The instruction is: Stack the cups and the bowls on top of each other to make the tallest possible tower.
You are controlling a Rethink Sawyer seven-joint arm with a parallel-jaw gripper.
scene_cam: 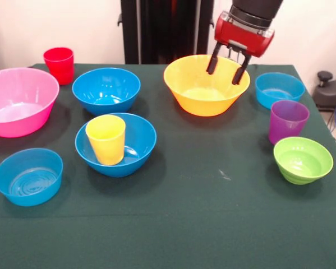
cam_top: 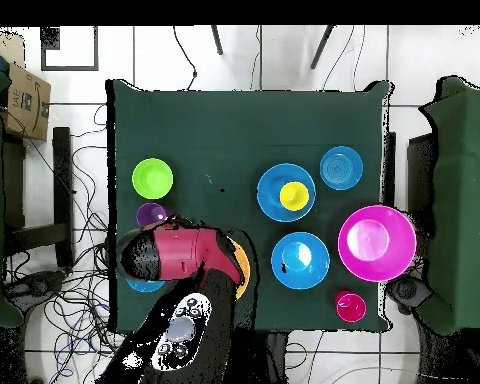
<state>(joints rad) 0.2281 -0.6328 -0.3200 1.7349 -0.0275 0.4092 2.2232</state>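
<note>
Tower is only yellow cup [scene_cam: 105, 139] standing in blue bowl [scene_cam: 116, 144] mid-counter [scene_cam: 212, 213]. Tool [scene_cam: 228, 68] hangs open and empty over orange bowl [scene_cam: 206, 85]. Likely picking next piece; needs to descend on a rim.

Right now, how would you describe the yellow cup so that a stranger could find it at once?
Start from the large pink bowl at the left edge of the green table in the front view. The nearer of the two deep blue bowls beside it holds the yellow cup, upright. It is the only cup standing inside a bowl.
</note>
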